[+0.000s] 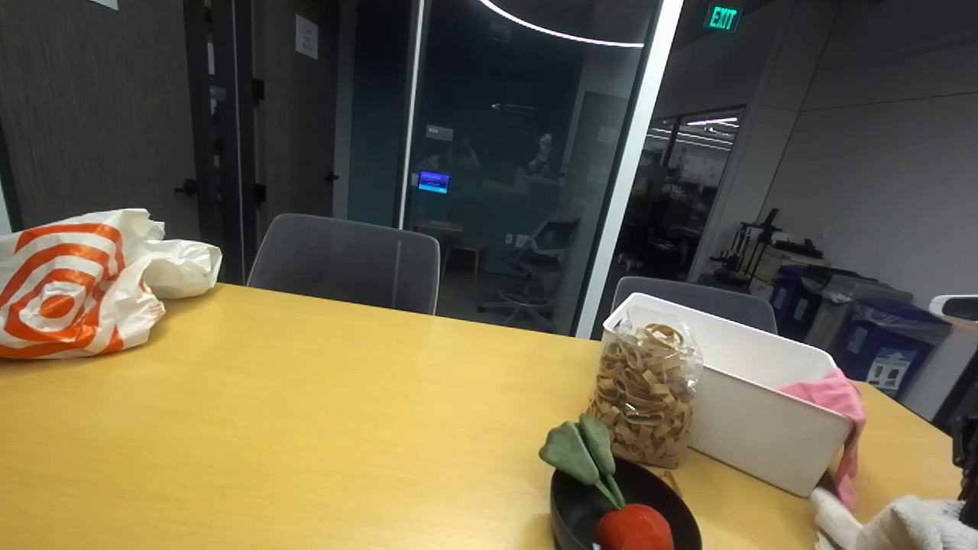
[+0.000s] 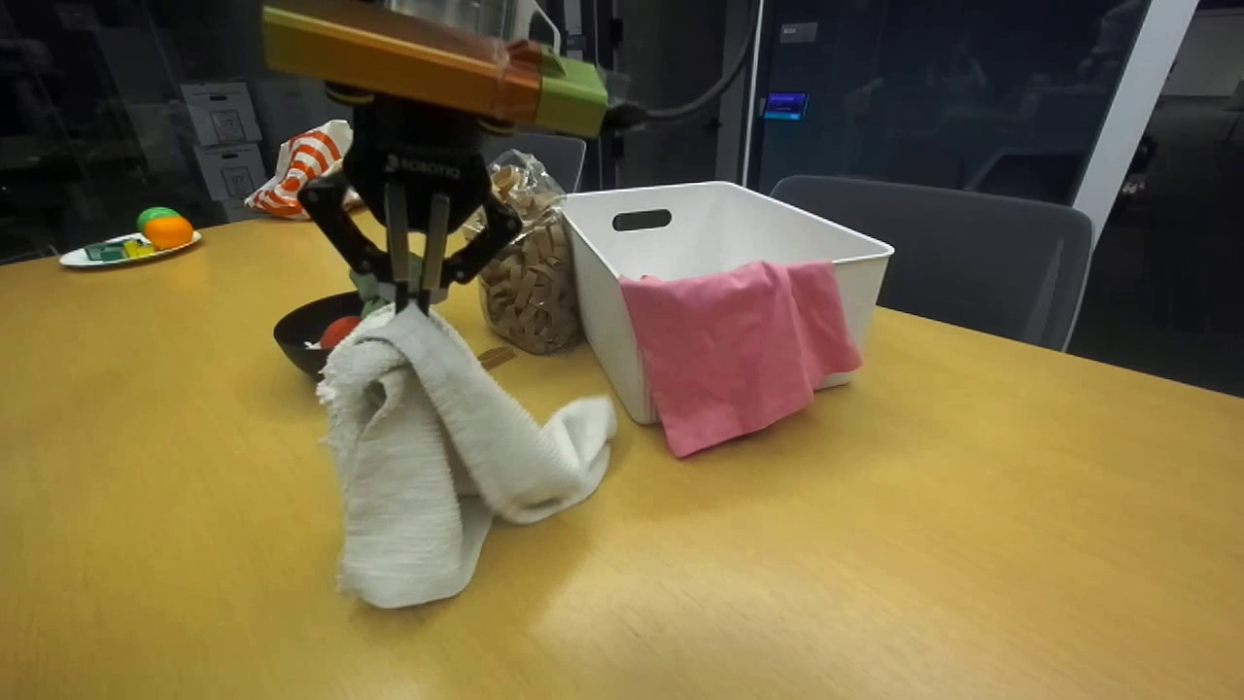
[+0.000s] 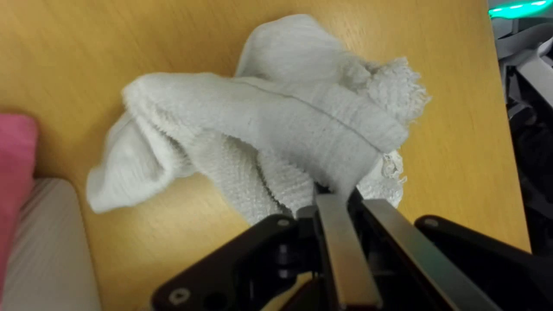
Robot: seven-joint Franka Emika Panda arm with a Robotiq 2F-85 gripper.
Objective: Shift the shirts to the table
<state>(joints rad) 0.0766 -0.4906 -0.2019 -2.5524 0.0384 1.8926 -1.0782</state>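
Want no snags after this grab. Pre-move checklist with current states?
1. End effector gripping the crumpled white ribbed cloth: ok, jaws pinch a fold.
2. White cloth apart from the white rectangular plastic bin: ok, but the wrist view shows a narrow gap.
3. White cloth apart from the round black bowl: ok, yellow wooden table shows between in an exterior view.
4. White cloth's lowest fold off the table: not ok, it lies on the table.
5. Pink fabric cloth out of the bin: not ok, draped over one wall.
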